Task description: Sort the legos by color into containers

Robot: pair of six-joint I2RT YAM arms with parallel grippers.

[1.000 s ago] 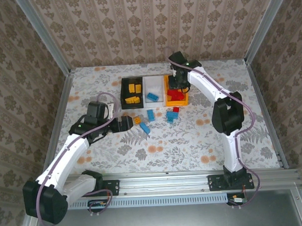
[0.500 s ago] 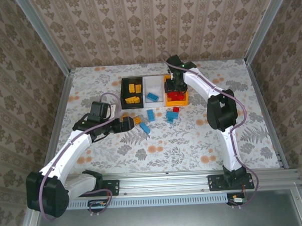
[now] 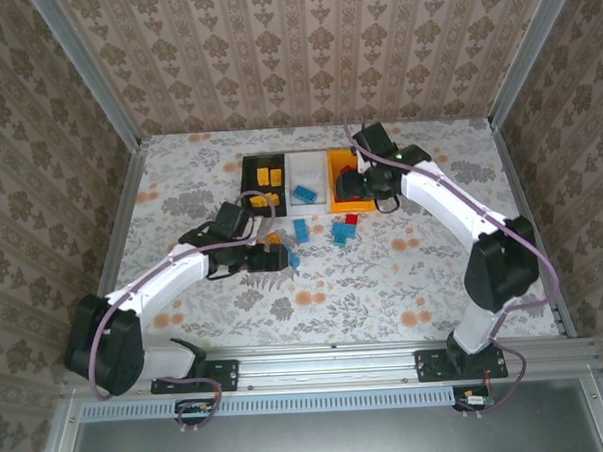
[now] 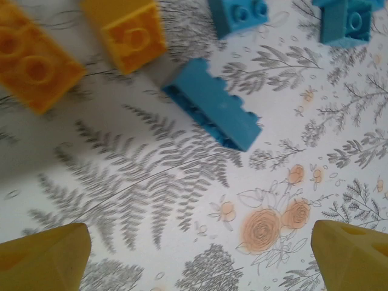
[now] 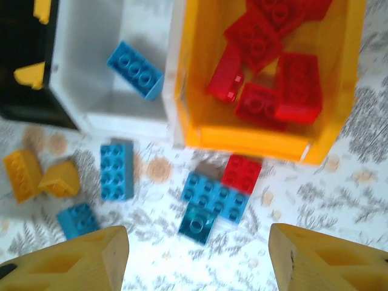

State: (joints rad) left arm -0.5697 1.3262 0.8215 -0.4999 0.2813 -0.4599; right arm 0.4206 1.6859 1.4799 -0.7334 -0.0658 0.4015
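Top view: the black bin [image 3: 246, 188] holds sorted orange-yellow bricks [image 3: 267, 177], the white bin [image 3: 304, 169] a lone blue brick [image 3: 303, 194], and the orange bin [image 3: 334, 168] a heap of red bricks [image 5: 267, 66]. Sorting looks well under way but unfinished, since loose legos [image 3: 300, 230] lie on the tabletop [image 3: 404, 272] just before the bins. The left pincer [image 3: 278, 255] sits low among them, the right pincer [image 3: 350, 189] at the orange bin's near wall

Left wrist: the left pincer is spread wide and empty above a tipped blue brick [image 4: 212, 112], with two orange-yellow strays [image 4: 130, 30] near beyond it; a grasp could nudge such close neighbours

Right wrist: the right pincer is apart, nothing between its fingers [image 5: 73, 260]. Left to sort, as far as shows: a red stray [image 5: 241, 173] touching a blue cluster [image 5: 215, 197], two more blue pieces, two orange-yellow ones. The blue cluster crowds any grip on the red stray
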